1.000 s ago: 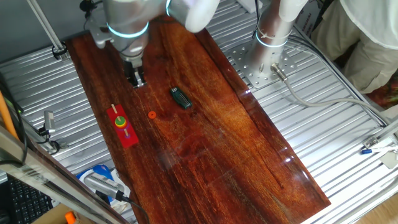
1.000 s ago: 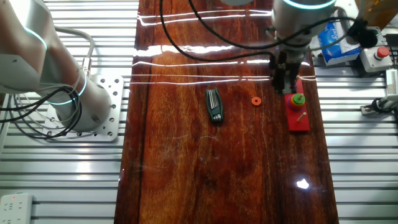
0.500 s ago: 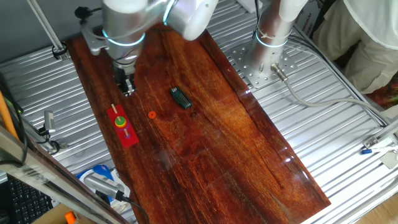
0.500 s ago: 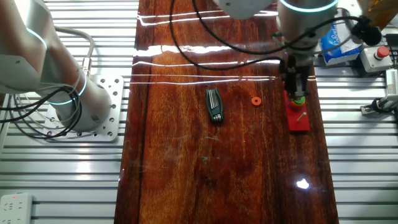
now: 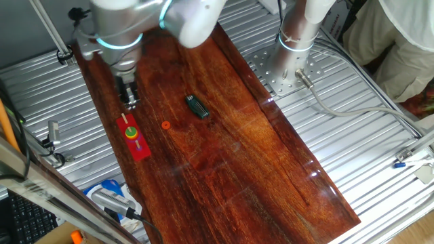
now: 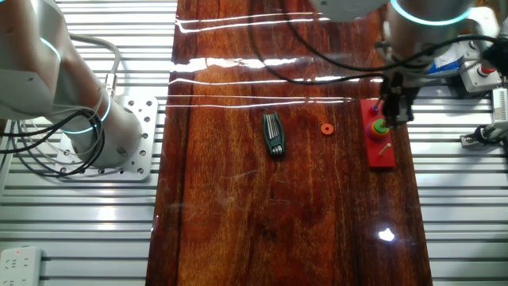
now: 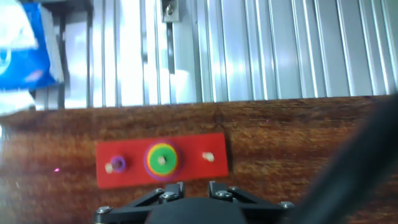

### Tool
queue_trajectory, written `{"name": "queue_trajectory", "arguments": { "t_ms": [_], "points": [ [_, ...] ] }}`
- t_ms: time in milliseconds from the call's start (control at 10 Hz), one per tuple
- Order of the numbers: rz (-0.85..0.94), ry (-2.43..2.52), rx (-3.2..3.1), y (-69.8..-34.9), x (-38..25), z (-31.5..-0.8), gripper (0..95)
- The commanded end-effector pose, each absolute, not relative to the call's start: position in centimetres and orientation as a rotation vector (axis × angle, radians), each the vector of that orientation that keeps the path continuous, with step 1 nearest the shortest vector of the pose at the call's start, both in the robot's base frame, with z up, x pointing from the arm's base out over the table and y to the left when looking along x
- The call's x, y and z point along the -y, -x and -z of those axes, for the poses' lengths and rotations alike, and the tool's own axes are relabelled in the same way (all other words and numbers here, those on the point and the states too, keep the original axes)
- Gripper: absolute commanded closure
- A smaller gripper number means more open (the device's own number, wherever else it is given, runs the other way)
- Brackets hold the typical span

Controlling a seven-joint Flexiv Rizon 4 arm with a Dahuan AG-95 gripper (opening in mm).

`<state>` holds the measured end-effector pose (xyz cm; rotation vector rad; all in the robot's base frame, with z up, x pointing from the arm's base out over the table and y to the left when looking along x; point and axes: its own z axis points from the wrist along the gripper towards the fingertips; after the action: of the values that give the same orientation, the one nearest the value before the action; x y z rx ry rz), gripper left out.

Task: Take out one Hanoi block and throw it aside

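The green Hanoi block [image 7: 161,160] is the top ring of a stack on the middle peg of a red base [image 7: 130,177]. It rests on a yellow disc. The stack also shows in one fixed view [image 5: 131,131] and in the other fixed view [image 6: 381,125]. A small orange ring [image 5: 165,125] lies loose on the wood beside the base, also in the other fixed view [image 6: 326,129]. My gripper [image 5: 129,102] hangs just above the base's far end, also in the other fixed view [image 6: 394,113]. In the hand view the gripper [image 7: 196,185] is open and empty.
A dark green multi-tool [image 5: 197,106] lies on the wooden board [image 5: 244,156], also in the other fixed view [image 6: 274,135]. A purple ring [image 7: 116,164] sits on another peg. A second arm's base [image 5: 288,68] stands on the metal table. A blue-white pack [image 7: 25,53] lies beyond the board.
My gripper has moved sideways across the board, from beside the red base to just over its far end. The rings and the tool have not moved.
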<state>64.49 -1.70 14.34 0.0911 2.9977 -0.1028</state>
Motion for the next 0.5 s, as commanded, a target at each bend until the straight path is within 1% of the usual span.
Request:
{"name": "queue_trajectory", "arguments": {
  "t_ms": [100,300,500],
  "points": [
    [0.103,-0.102,-2.983,-65.2,1.6,-14.4,76.0],
    [0.083,-0.107,-2.977,-66.2,1.3,-14.3,76.0],
    [0.076,-0.093,-2.967,-66.4,1.2,-13.9,38.0]
  ]
}}
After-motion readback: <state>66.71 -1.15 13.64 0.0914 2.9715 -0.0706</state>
